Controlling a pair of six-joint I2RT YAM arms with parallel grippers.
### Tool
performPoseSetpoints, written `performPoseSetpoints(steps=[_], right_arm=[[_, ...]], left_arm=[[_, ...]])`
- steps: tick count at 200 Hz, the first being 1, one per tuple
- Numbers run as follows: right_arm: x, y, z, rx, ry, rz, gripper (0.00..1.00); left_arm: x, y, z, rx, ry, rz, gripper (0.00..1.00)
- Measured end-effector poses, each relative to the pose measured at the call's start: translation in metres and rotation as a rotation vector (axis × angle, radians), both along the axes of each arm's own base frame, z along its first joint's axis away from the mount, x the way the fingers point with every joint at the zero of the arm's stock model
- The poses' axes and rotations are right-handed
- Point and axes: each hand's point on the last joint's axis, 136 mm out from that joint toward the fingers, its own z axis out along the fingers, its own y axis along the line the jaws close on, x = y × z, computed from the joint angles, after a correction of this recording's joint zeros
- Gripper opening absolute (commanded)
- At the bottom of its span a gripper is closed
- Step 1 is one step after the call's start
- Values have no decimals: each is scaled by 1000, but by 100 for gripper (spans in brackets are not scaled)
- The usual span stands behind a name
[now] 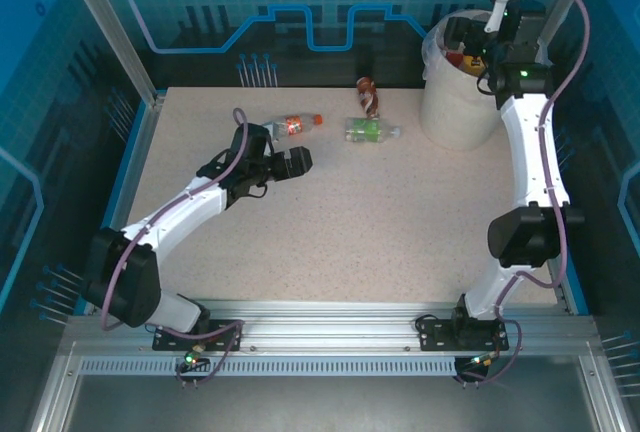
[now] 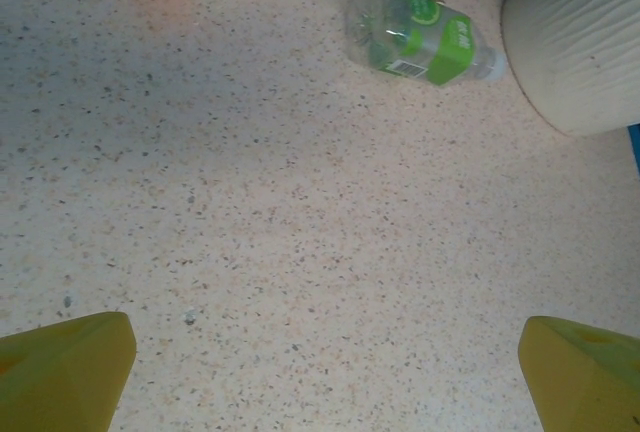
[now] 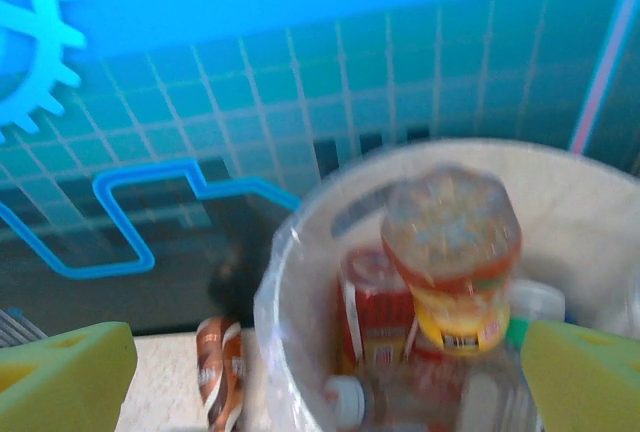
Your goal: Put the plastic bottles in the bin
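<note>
The bin (image 1: pixel 450 102) is a large round cream-white bucket with fine upright ribs down its wall, narrowing toward its foot, and a clear plastic bag folded over its rim. Inside it lie several plastic bottles (image 3: pixel 420 352): a blurred yellow-labelled bottle (image 3: pixel 452 272) on top, a red-labelled bottle (image 3: pixel 375 327) beside it, and white caps lower down. The right gripper (image 3: pixel 330 352) hangs over the bin's mouth, its yellow-green fingers spread wide with nothing pinched. Left of the bin, two more bottles and a can lie on the speckled beige table (image 1: pixel 400 232). Near the bin are a crumpled brown can (image 1: pixel 369 95) and a clear green-labelled bottle (image 1: pixel 370 131) with a white cap, lying on its side. Farther from the bin is an orange-labelled bottle (image 1: pixel 293 125) with an orange cap. The left gripper (image 2: pixel 325 337) is farther from the bin still, near the orange-labelled bottle, fingers wide apart and empty
</note>
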Motion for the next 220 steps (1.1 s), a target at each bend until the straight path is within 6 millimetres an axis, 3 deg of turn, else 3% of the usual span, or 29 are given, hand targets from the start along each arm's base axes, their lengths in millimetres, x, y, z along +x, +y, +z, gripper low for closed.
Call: performPoseSetpoints(steps=[31,49,70,95,118,140,172,220], right_arm=[[-15,-3,-22,68,86,-6,100],[-17,-6,-23,101,90,-24,100],[-15,-24,-20,181,65,-90,97],[0,-60,-23,305,17,-188,94],[22,-82,-41,401,1,-251,94],[40,-86,-59,456,-3,-282,93],[53,-87,-63,442,-39,-343,88],[66,-93,-77,427,-49,-392,72]], left_arm=[[6,7,-2,21,14,27,99],[9,10,-1,24,14,38,99],[11,10,-3,26,19,41,99],[10,11,-7,31,32,41,99],[10,11,-8,33,37,41,99],[10,13,-8,39,36,49,99],[18,28,-10,65,31,101,99],[67,57,6,108,-32,194,99]])
